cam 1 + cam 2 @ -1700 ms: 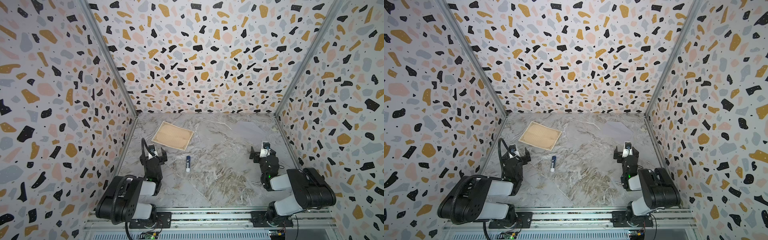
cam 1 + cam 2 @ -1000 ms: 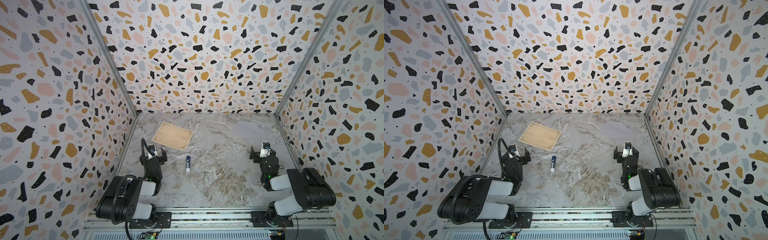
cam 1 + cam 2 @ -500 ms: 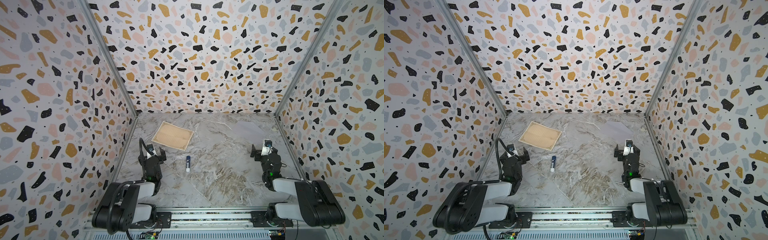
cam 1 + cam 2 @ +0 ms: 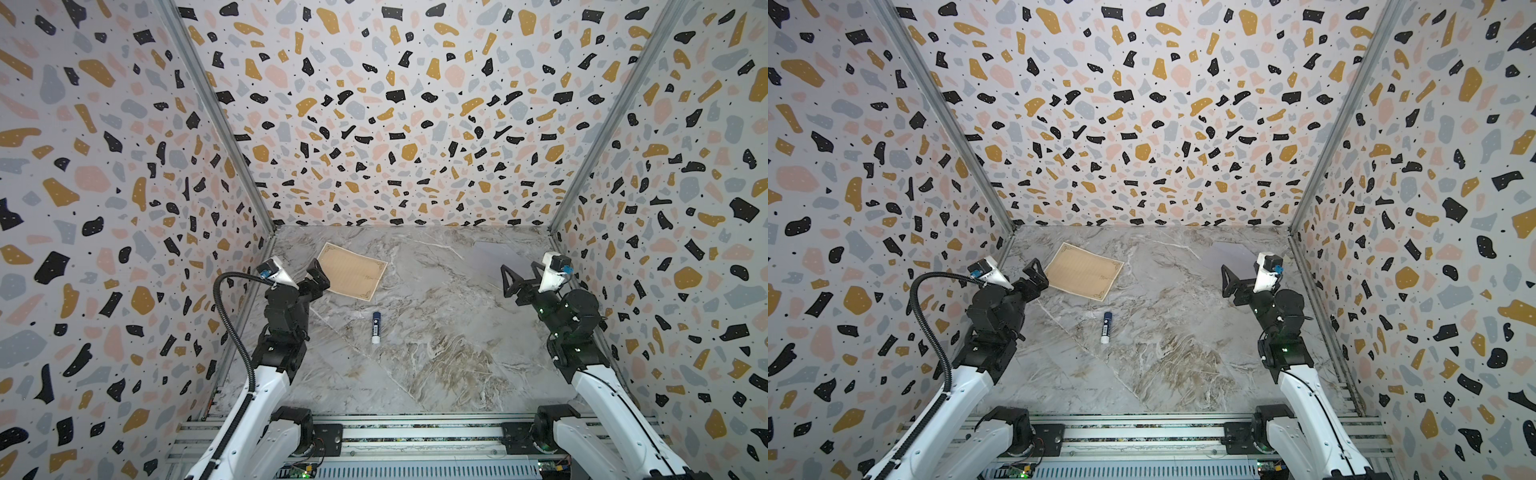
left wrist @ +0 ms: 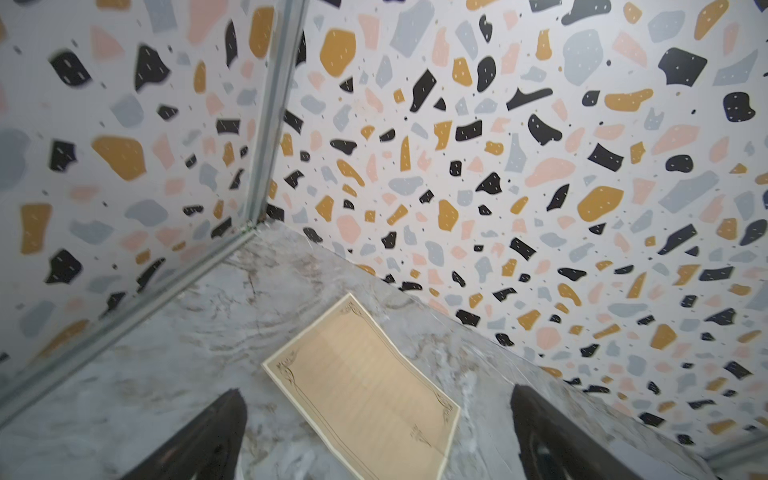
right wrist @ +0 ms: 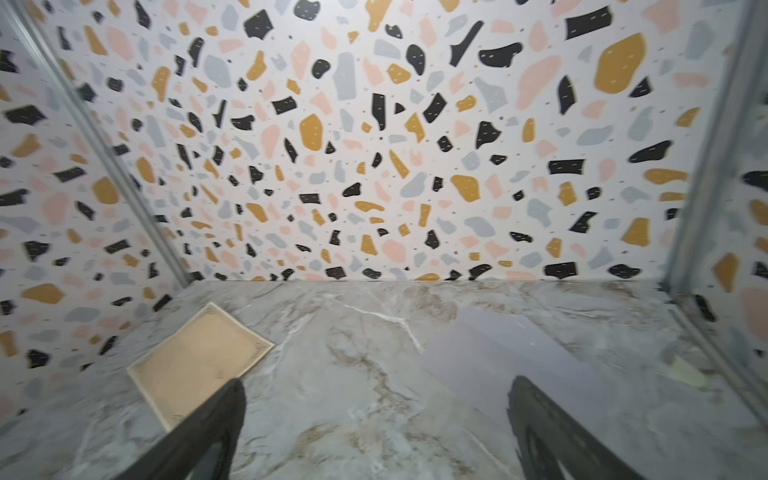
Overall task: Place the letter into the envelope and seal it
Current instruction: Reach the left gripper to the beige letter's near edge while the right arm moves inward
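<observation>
Marble tabletop (image 4: 436,332), terrazzo walls. The letter (image 4: 352,271) lies flat back-left, the envelope (image 4: 494,253) back-right, well apart. Left gripper (image 4: 305,276) spread, empty, beside the letter's corner; right gripper (image 4: 520,272) spread, empty, near the envelope. My plan: pinch the letter's edge shallowly, avoiding creases.

The letter (image 4: 352,271) is laid flat on the tabletop (image 4: 436,357). By its left corner the open left hand (image 4: 311,275) is held; a glue stick (image 4: 376,327) is seen nearer, the envelope (image 4: 494,254) and open right hand (image 4: 520,276) well right.
</observation>
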Available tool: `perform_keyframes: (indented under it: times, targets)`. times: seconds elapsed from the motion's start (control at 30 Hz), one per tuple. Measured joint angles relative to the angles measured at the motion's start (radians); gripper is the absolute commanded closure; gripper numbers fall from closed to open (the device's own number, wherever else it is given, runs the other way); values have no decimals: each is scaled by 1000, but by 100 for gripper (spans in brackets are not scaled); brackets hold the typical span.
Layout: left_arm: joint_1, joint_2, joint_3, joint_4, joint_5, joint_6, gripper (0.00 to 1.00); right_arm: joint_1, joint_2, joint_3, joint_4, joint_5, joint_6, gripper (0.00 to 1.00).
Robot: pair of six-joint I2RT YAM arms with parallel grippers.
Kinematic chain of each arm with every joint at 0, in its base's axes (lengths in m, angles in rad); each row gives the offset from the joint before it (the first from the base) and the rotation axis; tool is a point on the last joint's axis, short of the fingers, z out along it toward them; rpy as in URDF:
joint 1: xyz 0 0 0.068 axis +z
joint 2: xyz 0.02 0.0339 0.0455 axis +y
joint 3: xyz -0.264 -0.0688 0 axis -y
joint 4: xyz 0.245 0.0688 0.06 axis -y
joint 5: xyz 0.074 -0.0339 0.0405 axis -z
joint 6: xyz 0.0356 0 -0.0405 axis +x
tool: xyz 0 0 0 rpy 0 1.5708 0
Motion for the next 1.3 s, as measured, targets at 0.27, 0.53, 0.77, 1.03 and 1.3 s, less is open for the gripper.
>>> perform_keyframes:
  times: [0.27,0.53,0.77,1.03,1.3]
  targets:
    - [0,23,-48,-113,223,-261,0,0,-91,0,-195,-234,59,1]
    - [0,73,-192,-68,290,-439,1,0,-123,-21,-236,-349,96,1]
    - [0,256,-203,103,366,-581,1,5,-121,-81,-211,-396,142,1]
    - [-17,440,-167,202,427,-688,5,11,-86,-89,-167,-414,154,1]
    - [-53,645,-87,291,497,-737,11,11,-57,-89,-145,-417,154,1]
